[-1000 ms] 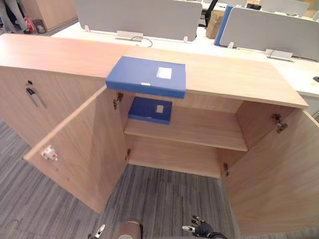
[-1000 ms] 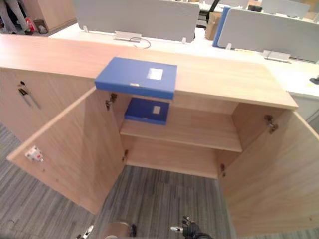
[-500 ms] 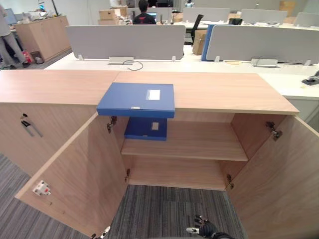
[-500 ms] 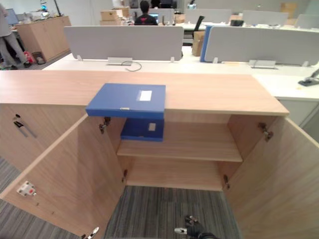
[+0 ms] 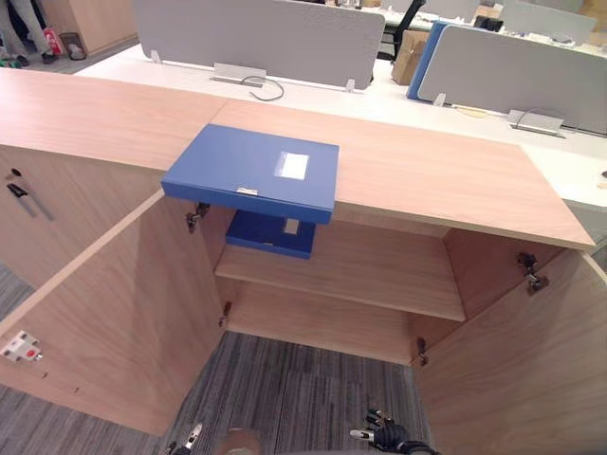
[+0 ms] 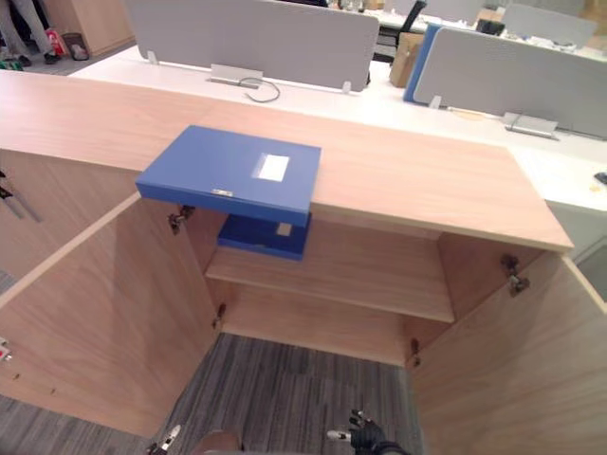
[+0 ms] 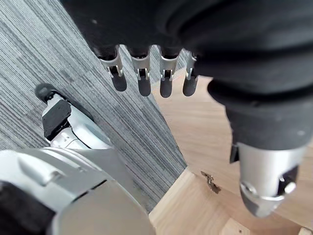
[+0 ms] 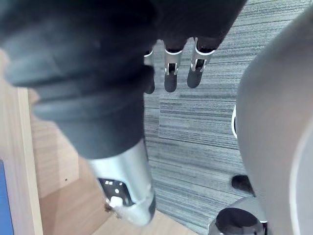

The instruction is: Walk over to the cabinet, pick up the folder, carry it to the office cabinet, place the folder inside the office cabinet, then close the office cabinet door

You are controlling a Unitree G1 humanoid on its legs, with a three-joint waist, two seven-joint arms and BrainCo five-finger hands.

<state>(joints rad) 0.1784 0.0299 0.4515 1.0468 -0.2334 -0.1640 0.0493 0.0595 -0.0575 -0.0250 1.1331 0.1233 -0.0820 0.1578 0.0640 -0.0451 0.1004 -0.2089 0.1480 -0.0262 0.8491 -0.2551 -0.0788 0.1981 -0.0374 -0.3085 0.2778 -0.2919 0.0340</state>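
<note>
A blue folder with a white label lies flat on the wooden cabinet top, its near edge overhanging the front. A second blue folder lies on the upper shelf inside the cabinet, at its left end. Both cabinet doors stand wide open, the left door and the right door. My left hand and right hand hang low over the carpet, well short of the cabinet. Each is open, with straight fingers holding nothing.
Behind the cabinet runs a white desk with grey divider panels. Keys hang in the shut door of the neighbouring cabinet at left. A person's legs stand at far left. Grey carpet lies between the open doors.
The whole picture has shifted: the camera looks further down and sits a little closer to the cabinet. The folders and doors have not moved, but my low-hanging hands have.
</note>
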